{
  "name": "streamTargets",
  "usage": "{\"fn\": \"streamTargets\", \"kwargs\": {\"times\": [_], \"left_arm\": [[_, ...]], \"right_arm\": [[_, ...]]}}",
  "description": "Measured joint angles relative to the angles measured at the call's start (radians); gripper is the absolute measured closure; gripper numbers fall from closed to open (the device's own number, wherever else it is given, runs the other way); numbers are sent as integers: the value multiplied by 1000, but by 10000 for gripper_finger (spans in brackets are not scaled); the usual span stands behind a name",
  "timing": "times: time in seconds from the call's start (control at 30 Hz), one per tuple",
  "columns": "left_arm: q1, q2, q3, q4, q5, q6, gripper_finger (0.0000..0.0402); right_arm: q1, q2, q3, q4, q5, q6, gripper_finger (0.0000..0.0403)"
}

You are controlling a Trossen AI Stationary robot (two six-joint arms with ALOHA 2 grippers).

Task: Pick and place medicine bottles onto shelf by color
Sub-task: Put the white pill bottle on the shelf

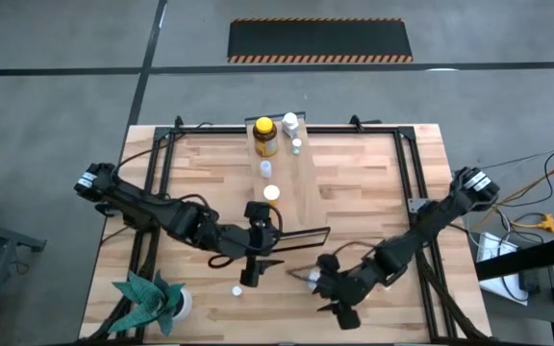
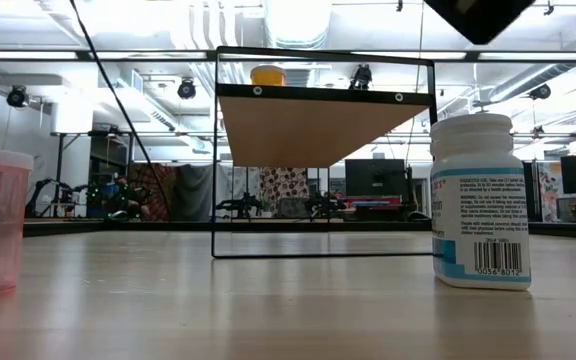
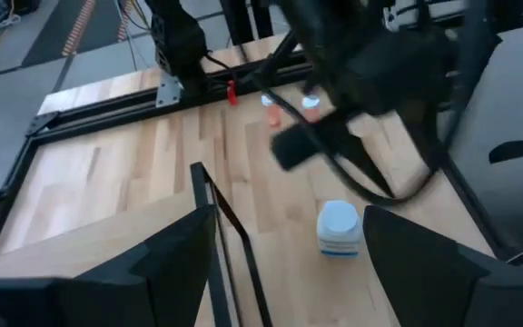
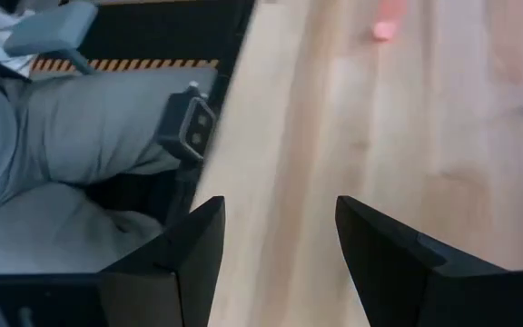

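My dark arms work over a striped light-wood bench (image 1: 354,192). An amber bottle (image 1: 265,140) has a yellow cap; a green paper plant (image 1: 147,298) sits near left.

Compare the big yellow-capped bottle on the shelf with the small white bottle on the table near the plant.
The yellow-capped bottle is amber and clearly larger; the white bottle is tiny and pale. The first stands on the shelf, the second on the tabletop. No gripper touches either.

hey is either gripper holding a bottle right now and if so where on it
Nothing is held. The left gripper is open over the table with only air between its fingers; a white bottle stands beyond them, untouched. The right gripper is open and empty too.
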Motion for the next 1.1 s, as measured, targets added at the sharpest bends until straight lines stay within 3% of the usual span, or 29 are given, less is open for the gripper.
{"fn": "streamTargets", "kwargs": {"times": [0.17,0.33,0.47,0.6,0.77,0.93,1.1], "left_arm": [[-1,-23,-1,-2,-6,0,139],[-11,-35,-1,-6,-5,-2,139],[-18,-51,-1,-7,-4,-2,139],[-19,-53,-1,-12,-4,-1,139],[-18,-55,-1,-11,-4,0,139],[-18,-56,-1,-11,-4,3,139],[-18,-57,-1,-10,-5,6,139]], "right_arm": [[29,51,57,14,59,-50,202],[106,57,36,-1,348,-96,202],[147,56,0,-6,548,12,202],[142,73,-3,-30,562,155,197],[137,107,-4,-85,561,244,152],[137,142,-8,-108,578,276,102],[129,185,-12,-109,604,289,82]]}}
